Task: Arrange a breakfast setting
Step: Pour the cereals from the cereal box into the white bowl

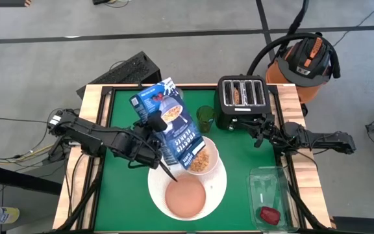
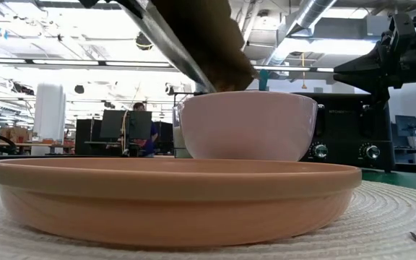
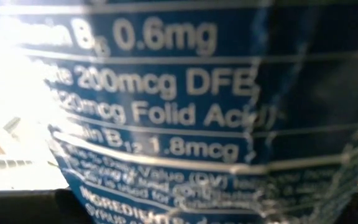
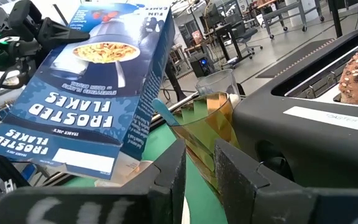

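The table point(image 1: 125, 195) has a green top framed by a pale wooden border. Near its front middle lies a large round white plate point(image 1: 218, 192), woven in texture in the low view, and on it rest a small salmon-pink plate point(image 1: 186, 197) and, just behind that, a smaller white bowl point(image 1: 208, 156). At the far edge, right of centre, stands a black four-slot toaster point(image 1: 242, 103), with a brown item showing in one slot. Just to its left stands a green translucent cup point(image 1: 204, 117). At the front right corner sits a clear plastic tray point(image 1: 268, 185), partly over the wooden border, holding a small dark-red item point(image 1: 269, 214).
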Tool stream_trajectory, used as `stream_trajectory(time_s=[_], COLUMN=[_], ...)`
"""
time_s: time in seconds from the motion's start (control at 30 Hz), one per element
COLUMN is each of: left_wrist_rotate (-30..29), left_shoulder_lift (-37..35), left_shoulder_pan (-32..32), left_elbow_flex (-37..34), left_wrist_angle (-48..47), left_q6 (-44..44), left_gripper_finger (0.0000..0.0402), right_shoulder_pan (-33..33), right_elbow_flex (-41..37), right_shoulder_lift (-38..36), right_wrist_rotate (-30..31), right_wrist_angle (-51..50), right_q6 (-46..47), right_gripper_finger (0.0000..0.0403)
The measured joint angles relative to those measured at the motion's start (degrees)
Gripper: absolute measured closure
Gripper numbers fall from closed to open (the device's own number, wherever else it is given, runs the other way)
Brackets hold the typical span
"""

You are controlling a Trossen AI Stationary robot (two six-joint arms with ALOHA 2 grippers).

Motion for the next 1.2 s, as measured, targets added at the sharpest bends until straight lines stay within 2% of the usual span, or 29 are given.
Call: stream_trajectory(time_s=[0.43,1.2], left_wrist_rotate=[-1.7,0.5], left_shoulder_lift=[0.0,0.0], left_shoulder_pan=[-1.5,-0.7], left_elbow_flex=[0.1,0.1], left_wrist_angle=[0.3,-2.1], left_q6=[0.5,-2.6], left_gripper_finger=[0.0171,0.0171], right_shoulder_pan=[0.0,0.0], right_elbow_flex=[0.0,0.0], right_shoulder_lift=[0.0,0.0], right_wrist_rotate=[0.0,0.0], right_wrist_angle=[0.0,0.0], right_q6=[0.0,0.0], right_gripper_finger=[0.0296,0.0296])
